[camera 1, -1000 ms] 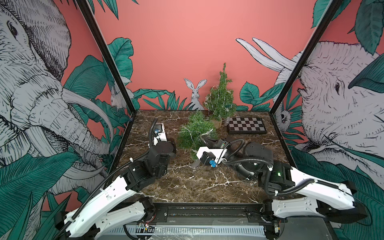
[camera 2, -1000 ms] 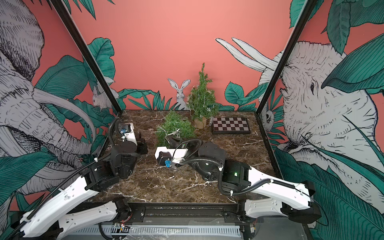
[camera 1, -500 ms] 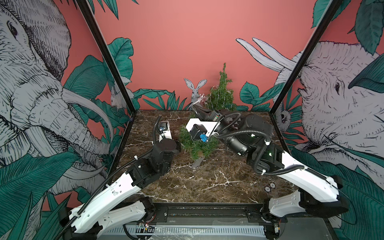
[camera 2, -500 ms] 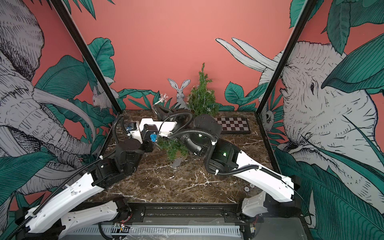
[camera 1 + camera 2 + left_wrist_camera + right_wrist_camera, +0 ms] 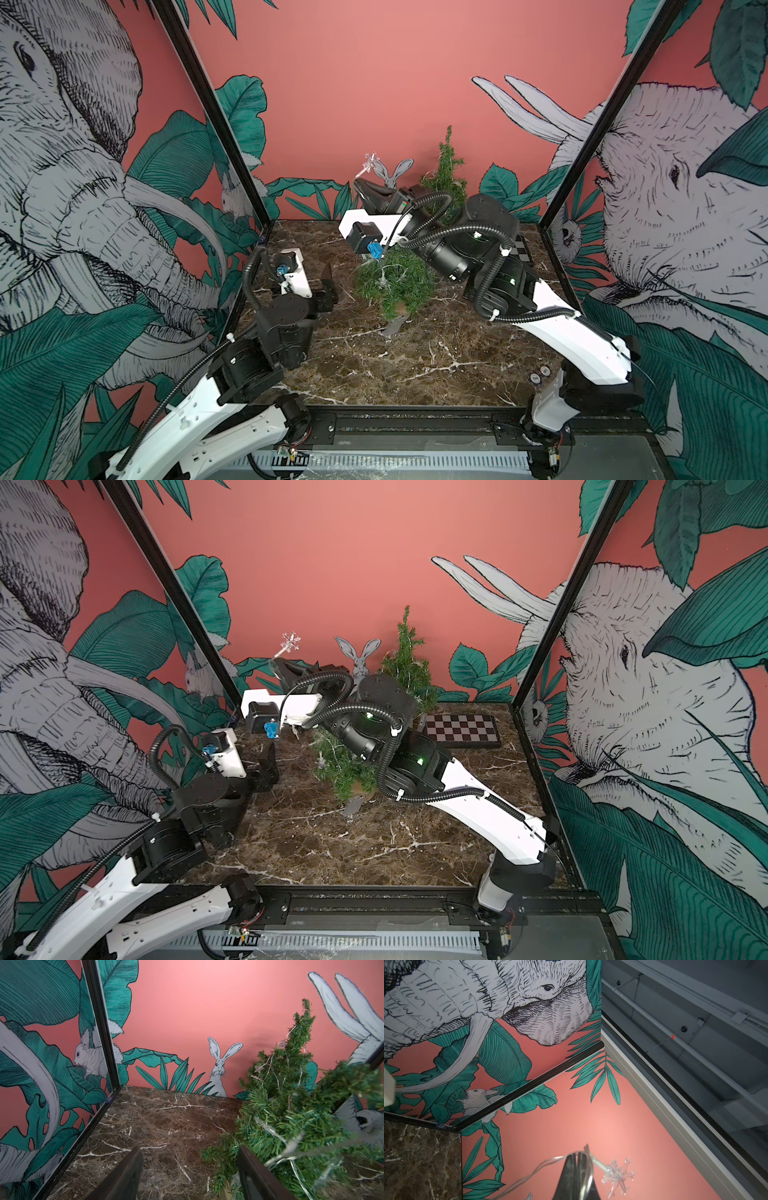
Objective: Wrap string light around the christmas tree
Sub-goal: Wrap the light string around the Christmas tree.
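The right claw is pinched shut on the string light, high up near the back wall, with a clear snowflake just past its tips. Wire drapes over the tilted christmas tree mid-tabletop. The left claw gapes wide and empty just beside the tree.

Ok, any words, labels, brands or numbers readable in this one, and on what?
No text is readable in any view.
Small blue sticker low on the black frame post: too small to read.
Two round discs on the marble table: markings too small to read.
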{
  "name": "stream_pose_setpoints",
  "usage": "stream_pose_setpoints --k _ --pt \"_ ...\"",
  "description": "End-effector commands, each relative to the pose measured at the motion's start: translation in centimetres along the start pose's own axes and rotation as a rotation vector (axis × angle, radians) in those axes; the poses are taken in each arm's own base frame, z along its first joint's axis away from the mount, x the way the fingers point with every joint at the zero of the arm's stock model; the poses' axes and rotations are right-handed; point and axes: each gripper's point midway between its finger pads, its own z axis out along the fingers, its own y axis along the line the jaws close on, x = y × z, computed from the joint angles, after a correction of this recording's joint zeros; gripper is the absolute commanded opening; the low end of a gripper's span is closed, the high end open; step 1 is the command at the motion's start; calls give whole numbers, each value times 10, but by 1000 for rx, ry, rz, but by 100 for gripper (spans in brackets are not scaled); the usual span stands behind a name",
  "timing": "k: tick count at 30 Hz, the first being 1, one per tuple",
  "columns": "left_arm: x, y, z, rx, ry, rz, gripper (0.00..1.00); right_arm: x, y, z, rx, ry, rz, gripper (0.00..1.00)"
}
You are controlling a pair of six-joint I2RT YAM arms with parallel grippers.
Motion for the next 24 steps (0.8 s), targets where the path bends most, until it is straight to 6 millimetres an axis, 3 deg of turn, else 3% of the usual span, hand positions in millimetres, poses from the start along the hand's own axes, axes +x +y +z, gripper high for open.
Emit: stream_pose_setpoints --k 1,6,10,15,20,24 --pt "1 -9 -8 111 -33 50 76 -11 -22 4 56 -45 -58 0" --pt "-9 -26 -21 263 -92 65 78 -7 -27 23 79 -33 -113 0" --pt "-9 -44 -20 335 -91 90 79 7 -32 36 101 -25 -75 0" --pt "-3 -72 -9 403 -53 94 78 31 -30 50 115 -8 -38 0" --pt "2 -98 5 438 -19 140 81 41 -46 55 209 -19 -26 0" --pt "0 -100 24 354 -26 176 86 46 -63 54 288 -26 -26 0"
